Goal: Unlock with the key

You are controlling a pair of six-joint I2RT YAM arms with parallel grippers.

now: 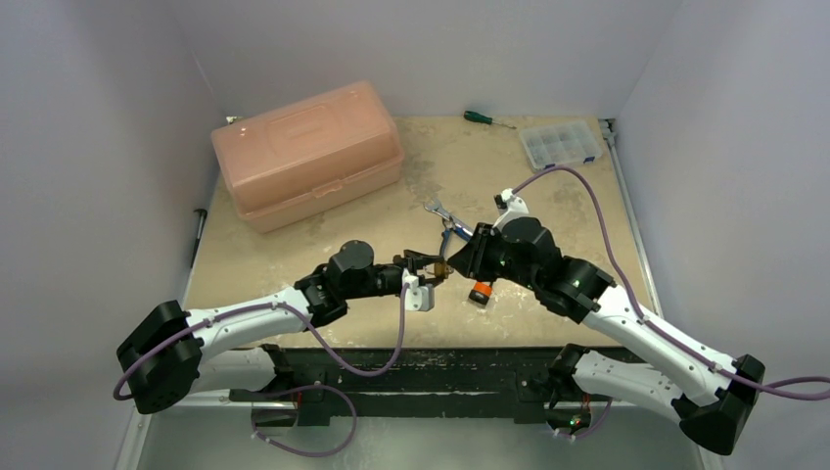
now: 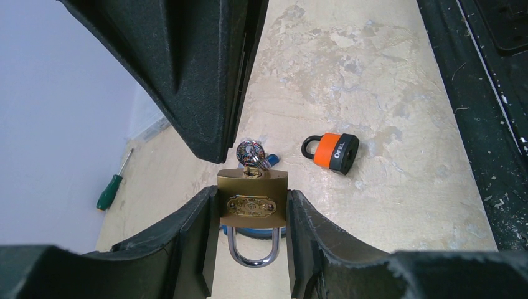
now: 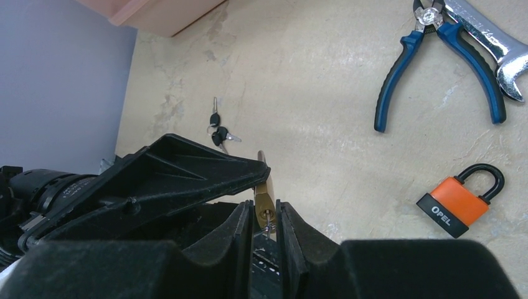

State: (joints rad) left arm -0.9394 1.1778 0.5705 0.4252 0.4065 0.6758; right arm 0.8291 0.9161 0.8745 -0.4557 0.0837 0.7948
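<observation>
Left gripper (image 2: 252,198): clenched on the flat sides of a brass padlock (image 2: 251,187), one finger on each side, holding it clear of the bench (image 2: 373,75).
Padlock: sits between the left gripper's fingers. The shackle (image 2: 251,252) points back toward that wrist, and the keyway end faces out past the fingertips. Both shackle legs look seated, so the lock reads as not yet opened.
Key (image 2: 250,151): pushed into the keyway, with its round head standing just beyond the left fingertips and just short of the fingers of the right gripper (image 3: 263,218).
Right gripper: the jaws stand narrow, with their tips just beside the key head. The pads do not press on it yet.
Governing relation: the padlock's long axis runs shackle to keyway, straight out from the left gripper into the right one, and the key shank lies along the same line. The right arm is the nearer one to the key. The turn probably has to be a roll about this shared axis while the left gripper resists.
Bystanders: an orange padlock (image 2: 333,151) lies on the bench to one side of the right gripper, and pliers (image 3: 436,68) lie well beyond it.
</observation>
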